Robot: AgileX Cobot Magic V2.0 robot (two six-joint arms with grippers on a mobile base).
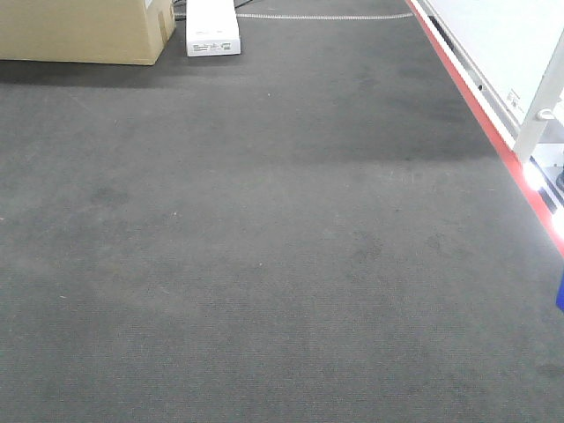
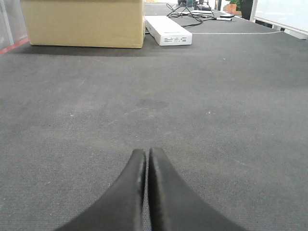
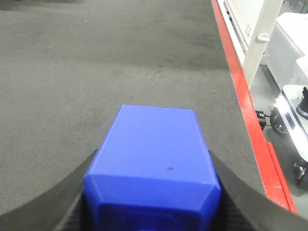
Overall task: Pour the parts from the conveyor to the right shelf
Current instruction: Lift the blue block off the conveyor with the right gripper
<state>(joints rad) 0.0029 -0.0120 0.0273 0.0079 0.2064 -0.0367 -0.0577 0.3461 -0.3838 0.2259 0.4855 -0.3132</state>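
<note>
My right gripper (image 3: pixel 153 192) is shut on a blue plastic bin (image 3: pixel 154 154), its black fingers (image 3: pixel 57 204) pressed against both sides; I see the bin's bottom or side, and its contents are hidden. A sliver of the blue bin (image 1: pixel 560 291) shows at the right edge of the front view. My left gripper (image 2: pixel 146 156) is shut and empty, held low over grey carpet (image 2: pixel 192 106). No conveyor or shelf shows clearly in any view.
A cardboard box (image 1: pixel 84 31) and a white flat box (image 1: pixel 211 28) lie on the carpet at the back left. A red floor strip (image 1: pixel 480 119) runs along the right, beside a white frame post (image 1: pixel 542 115) and wheeled equipment (image 3: pixel 291 108). Cables (image 2: pixel 192 12) lie beyond the white box.
</note>
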